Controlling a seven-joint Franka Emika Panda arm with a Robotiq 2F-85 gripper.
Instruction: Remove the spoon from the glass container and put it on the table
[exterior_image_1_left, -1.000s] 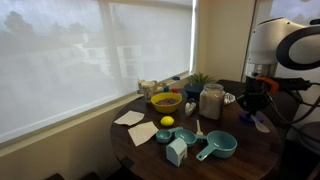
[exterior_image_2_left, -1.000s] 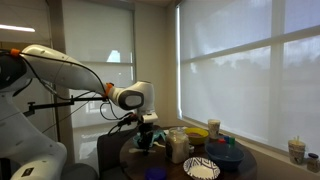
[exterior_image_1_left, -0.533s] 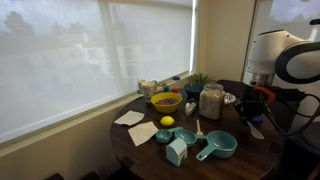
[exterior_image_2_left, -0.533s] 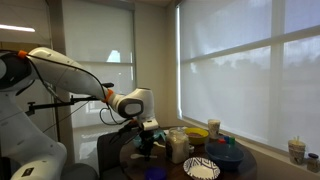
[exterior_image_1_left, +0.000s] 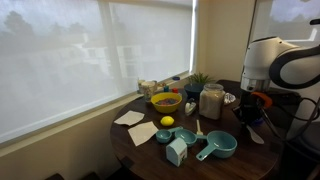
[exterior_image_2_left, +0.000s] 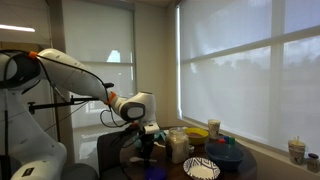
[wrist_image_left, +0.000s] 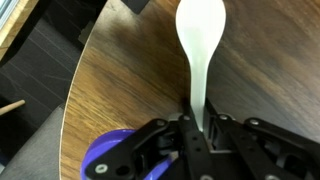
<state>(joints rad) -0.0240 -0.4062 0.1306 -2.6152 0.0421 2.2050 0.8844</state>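
My gripper (wrist_image_left: 197, 120) is starting to open around the thin handle of the pale beige spoon (wrist_image_left: 200, 35). The spoon's bowl points away from the jaws, low over the round dark brown wooden table (wrist_image_left: 120, 70). In an exterior view the gripper (exterior_image_1_left: 250, 108) hangs at the table's side with the spoon (exterior_image_1_left: 256, 133) slanting down to the tabletop (exterior_image_1_left: 250, 162). The glass container (exterior_image_1_left: 211, 101), a clear jar with whitish contents, stands apart from the gripper, toward the table's middle. The jar (exterior_image_2_left: 178, 146) and gripper (exterior_image_2_left: 148, 148) also show in an exterior view.
A yellow bowl (exterior_image_1_left: 166, 101), a lemon (exterior_image_1_left: 167, 122), teal measuring cups (exterior_image_1_left: 218, 146), a small teal box (exterior_image_1_left: 177, 151) and napkins (exterior_image_1_left: 129, 118) lie on the table. A purple object (wrist_image_left: 105, 160) sits beside the jaws. The table's edge (wrist_image_left: 68, 110) is close by.
The arm has lowered, carrying the spoon down toward the tabletop beside the jar. The jaws are starting to open around the handle.
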